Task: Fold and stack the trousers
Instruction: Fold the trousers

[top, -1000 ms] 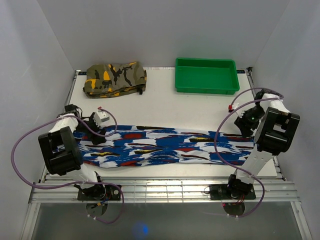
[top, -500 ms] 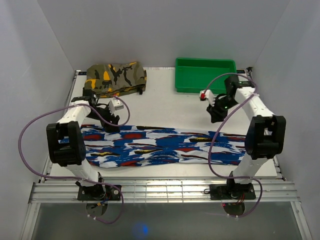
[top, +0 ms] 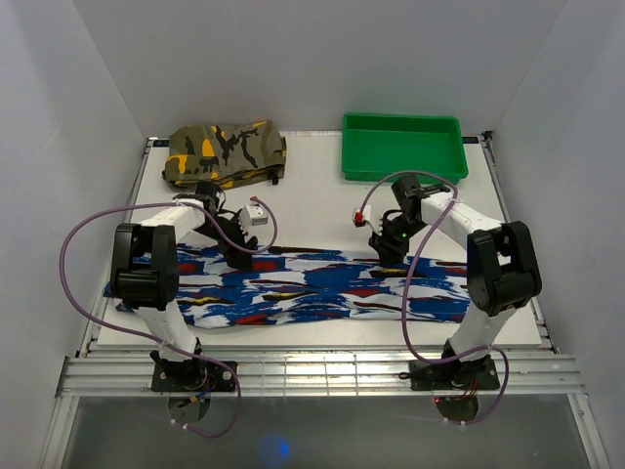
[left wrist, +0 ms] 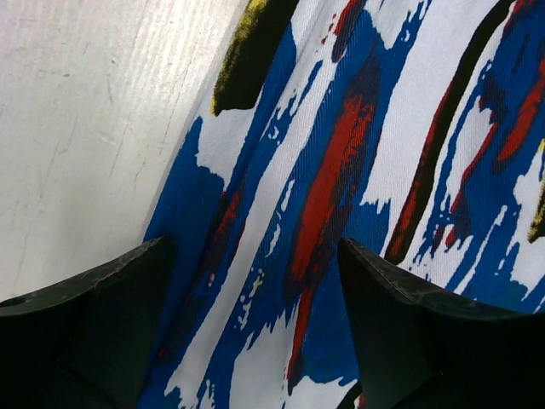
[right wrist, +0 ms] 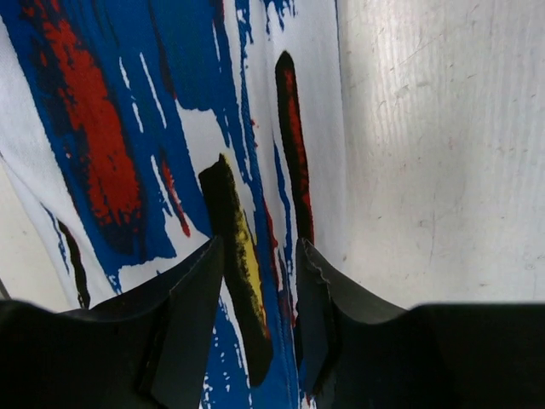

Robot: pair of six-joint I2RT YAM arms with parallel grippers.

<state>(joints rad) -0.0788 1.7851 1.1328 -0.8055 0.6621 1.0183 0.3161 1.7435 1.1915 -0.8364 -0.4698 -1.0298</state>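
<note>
The trousers (top: 293, 288) lie flat as a long blue-print strip across the near half of the table. My left gripper (top: 234, 252) is down at their far edge, left of the middle. In the left wrist view (left wrist: 255, 332) it is wide open over the fabric (left wrist: 341, 170), holding nothing. My right gripper (top: 387, 246) is at the far edge, right of the middle. In the right wrist view (right wrist: 260, 324) its jaws stand narrowly open, straddling the trousers' edge seam (right wrist: 128, 128), with bare table to the right.
A folded camouflage garment (top: 225, 151) lies at the back left. A green tray (top: 402, 177) stands at the back right. White table (top: 312, 210) shows between them and the trousers. White walls close in on both sides.
Both arms have swung from the trousers' outer ends, up over the back of the table, then inward and down onto the far edge nearer the middle. The trousers' left end lies a little flatter.
</note>
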